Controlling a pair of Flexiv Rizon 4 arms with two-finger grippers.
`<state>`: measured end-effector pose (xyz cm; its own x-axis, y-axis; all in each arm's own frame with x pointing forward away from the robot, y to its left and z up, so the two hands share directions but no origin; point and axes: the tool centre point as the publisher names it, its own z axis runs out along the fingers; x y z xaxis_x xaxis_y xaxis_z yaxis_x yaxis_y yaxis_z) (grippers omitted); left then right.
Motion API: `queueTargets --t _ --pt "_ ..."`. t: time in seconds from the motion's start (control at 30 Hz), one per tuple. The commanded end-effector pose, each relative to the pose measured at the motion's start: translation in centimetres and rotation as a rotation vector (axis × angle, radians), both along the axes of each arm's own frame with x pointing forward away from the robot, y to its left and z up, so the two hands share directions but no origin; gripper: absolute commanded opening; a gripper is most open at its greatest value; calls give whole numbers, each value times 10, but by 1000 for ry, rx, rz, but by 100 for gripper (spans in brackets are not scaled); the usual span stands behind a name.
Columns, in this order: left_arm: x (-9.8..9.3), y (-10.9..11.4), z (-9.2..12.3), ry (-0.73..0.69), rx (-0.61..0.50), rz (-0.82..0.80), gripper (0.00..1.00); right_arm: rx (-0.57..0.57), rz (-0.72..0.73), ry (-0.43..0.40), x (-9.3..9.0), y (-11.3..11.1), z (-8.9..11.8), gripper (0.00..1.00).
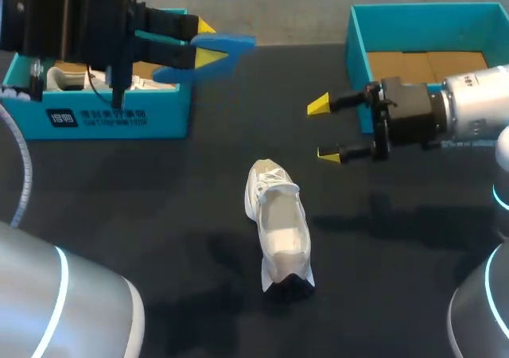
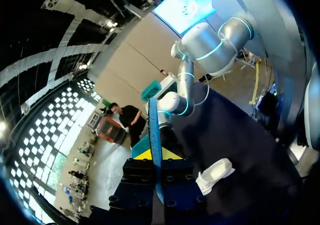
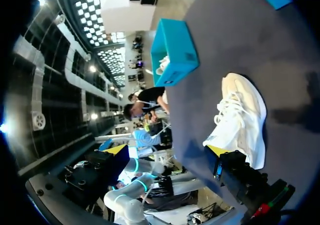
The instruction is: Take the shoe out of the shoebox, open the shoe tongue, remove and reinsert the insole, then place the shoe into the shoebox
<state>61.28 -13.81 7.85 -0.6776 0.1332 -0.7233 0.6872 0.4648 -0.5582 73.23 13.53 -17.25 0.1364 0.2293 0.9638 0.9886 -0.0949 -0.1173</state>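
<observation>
Clamping a blue insole [image 1: 235,41] between its yellow-tipped fingers, your left gripper [image 1: 207,43] is hanging above the far left of the dark table [image 1: 159,215], right over the corner of the teal shoebox [image 1: 103,115]. Through the left wrist camera you are seeing that insole [image 2: 155,135] edge-on, running straight out between the fingers, with both of them pressing on it from either side. The white shoe [image 1: 278,223] is lying out of the box near the middle of the table, well apart from both grippers, its laces toward the far side and its dark end pointing at the near edge; it is also showing in the left wrist view [image 2: 216,173], off beside the gripper. Your right gripper [image 1: 323,130] is hovering at the far right with its fingers spread wide and nothing between them, just beside a second open teal box [image 1: 358,48] lined with brown cardboard. From the right wrist camera the shoe [image 3: 242,115] is lying ahead of those parted fingers, with the shoebox [image 3: 175,45] standing farther off beyond it.
</observation>
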Motion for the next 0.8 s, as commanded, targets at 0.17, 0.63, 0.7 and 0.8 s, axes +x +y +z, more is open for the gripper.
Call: queueTargets --t 0.17,0.63,0.7,0.8 --pt "11 -2 -27 -557 -261 -226 0 74 -26 -25 -10 -2 5 100" --pt "12 -1 -47 -818 -343 -386 0 98 -14 -35 -11 -3 10 100" --pt "12 -1 -47 -818 -343 -386 0 98 -14 -35 -11 -3 10 100" --pt "12 -1 -47 -818 -343 -386 0 98 -14 -35 -11 -3 10 100"
